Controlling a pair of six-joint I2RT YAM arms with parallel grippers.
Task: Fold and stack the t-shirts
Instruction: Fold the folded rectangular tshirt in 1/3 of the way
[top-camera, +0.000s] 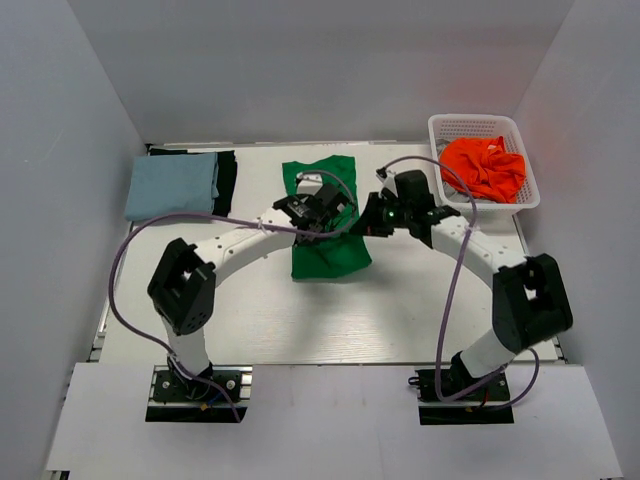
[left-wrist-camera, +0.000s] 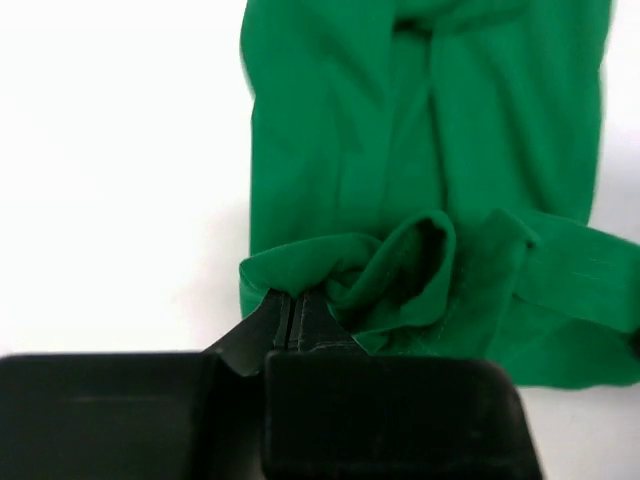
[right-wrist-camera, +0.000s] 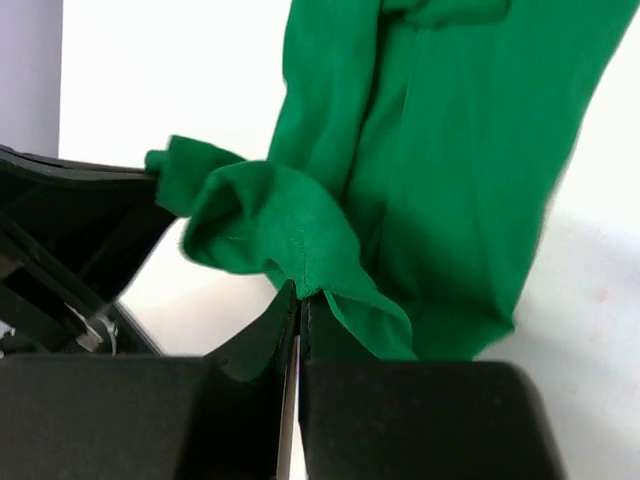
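Clenching left tool (left-wrist-camera: 292, 306) and right tool (right-wrist-camera: 300, 302) on bunched edge of green t-shirt (left-wrist-camera: 400, 150) over bench (left-wrist-camera: 120, 150), risking thin pinch slipping and fold landing crooked.

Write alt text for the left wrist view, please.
The left tool, shut, pinches a bunched edge of the green t-shirt. The rest of the shirt stretches away, creased lengthwise, over the white table.

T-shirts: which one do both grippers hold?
The bright green cloth t-shirt, centre. The pale blue t-shirt lies folded at left; the orange t-shirt sits in the white mesh basket.
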